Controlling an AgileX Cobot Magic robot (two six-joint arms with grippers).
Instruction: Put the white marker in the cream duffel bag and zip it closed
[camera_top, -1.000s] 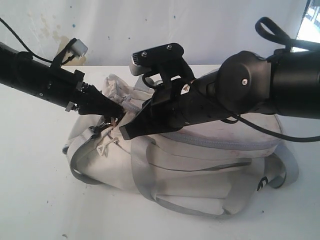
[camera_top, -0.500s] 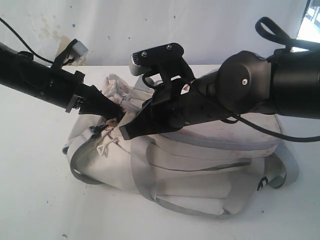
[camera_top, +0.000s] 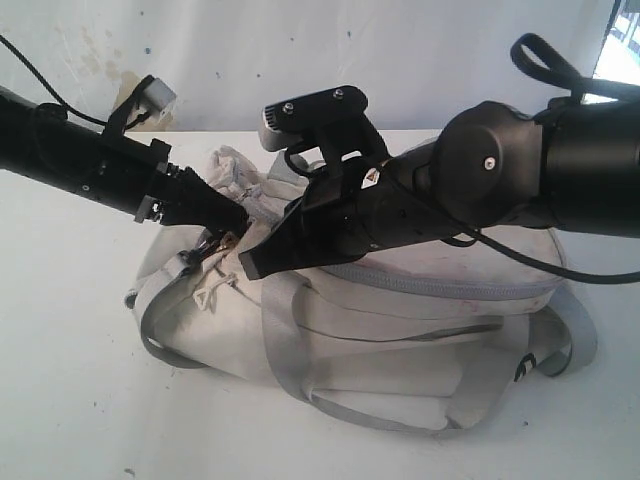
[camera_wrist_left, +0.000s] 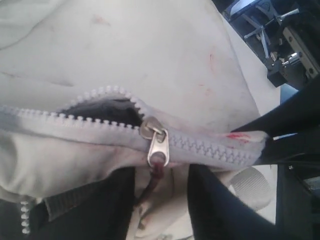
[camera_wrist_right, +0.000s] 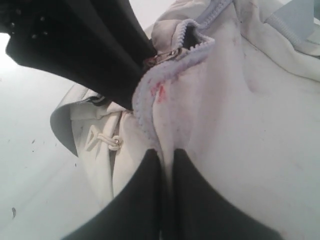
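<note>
The cream duffel bag (camera_top: 400, 320) lies on its side on the white table. Its grey zipper is zipped up to the metal slider (camera_wrist_left: 156, 145), past which a short dark gap stays unzipped. My left gripper (camera_wrist_left: 162, 200) is open at the bag's left end. A reddish pull cord (camera_wrist_left: 150, 182) hangs from the slider between its jaws. My right gripper (camera_wrist_right: 167, 155) is shut on a fold of bag fabric just below the zipper end (camera_wrist_right: 150, 95). In the exterior view both grippers, the left (camera_top: 235, 215) and the right (camera_top: 255, 265), meet there. The white marker is hidden.
Grey webbing straps (camera_top: 290, 350) loop over the bag's front, and a black clip (camera_top: 520, 370) sits at its left end. A white toggle cord (camera_top: 215, 295) dangles on the left side. The white table (camera_top: 70, 400) extends left and in front; a white wall stands behind.
The left gripper closed half a second ago and is opening again, the arm still about where it was. The bag and the right arm have not moved.
</note>
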